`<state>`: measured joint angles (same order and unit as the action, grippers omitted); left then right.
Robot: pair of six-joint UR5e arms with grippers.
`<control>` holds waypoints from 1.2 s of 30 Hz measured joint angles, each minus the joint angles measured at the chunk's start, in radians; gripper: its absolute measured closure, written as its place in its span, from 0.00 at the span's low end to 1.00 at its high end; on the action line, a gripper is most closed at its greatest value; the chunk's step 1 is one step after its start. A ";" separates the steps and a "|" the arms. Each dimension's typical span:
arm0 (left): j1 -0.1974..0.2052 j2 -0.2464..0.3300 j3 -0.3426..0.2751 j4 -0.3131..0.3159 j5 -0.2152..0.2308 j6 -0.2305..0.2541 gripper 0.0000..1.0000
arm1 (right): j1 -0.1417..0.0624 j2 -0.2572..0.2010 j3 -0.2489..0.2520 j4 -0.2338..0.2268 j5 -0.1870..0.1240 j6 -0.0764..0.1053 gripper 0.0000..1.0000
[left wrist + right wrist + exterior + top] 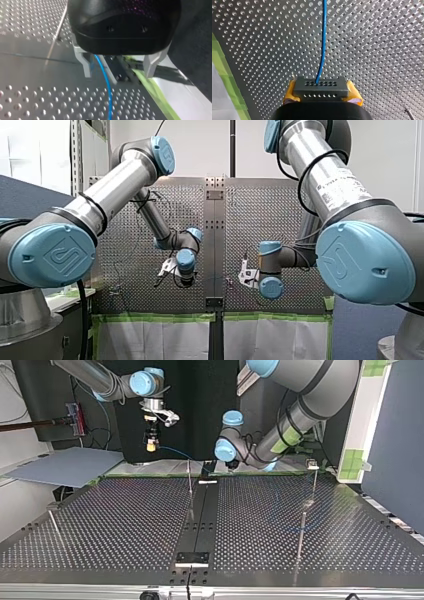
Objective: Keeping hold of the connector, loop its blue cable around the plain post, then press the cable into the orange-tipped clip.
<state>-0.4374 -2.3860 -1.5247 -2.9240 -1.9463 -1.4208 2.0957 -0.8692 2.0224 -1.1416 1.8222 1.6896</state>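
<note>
Under left claw, blue cable passes green tape.

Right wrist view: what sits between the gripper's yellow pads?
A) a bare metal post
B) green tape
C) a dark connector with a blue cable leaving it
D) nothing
C: the dark connector is clamped between my right gripper's yellow pads, and the blue cable runs out of one of its holes across the perforated table.

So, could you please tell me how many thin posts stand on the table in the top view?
4: left post, centre-back post, right-back post, right-front post; others may be hidden.
</note>
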 joint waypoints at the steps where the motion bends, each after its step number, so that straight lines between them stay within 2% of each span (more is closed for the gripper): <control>1: -0.002 0.000 0.000 0.001 0.008 -0.008 0.00 | -0.003 0.000 0.000 0.002 -0.008 0.000 1.00; 11: -0.021 0.000 -0.007 0.023 0.112 -0.112 0.00 | -0.031 0.000 -0.002 0.012 -0.104 -0.007 1.00; 17: -0.034 0.001 -0.007 0.038 0.163 -0.166 0.00 | -0.057 0.000 -0.004 0.026 -0.163 0.002 1.00; 22: -0.037 0.001 -0.007 0.067 0.174 -0.208 0.00 | -0.084 0.000 -0.004 0.028 -0.198 0.009 1.00; 36: -0.029 0.002 -0.027 0.101 0.162 -0.340 0.00 | -0.151 0.000 -0.016 0.050 -0.237 0.023 1.00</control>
<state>-0.4665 -2.3844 -1.5515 -2.8227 -1.7846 -1.7607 1.9446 -0.8691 2.0063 -1.0917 1.5851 1.7125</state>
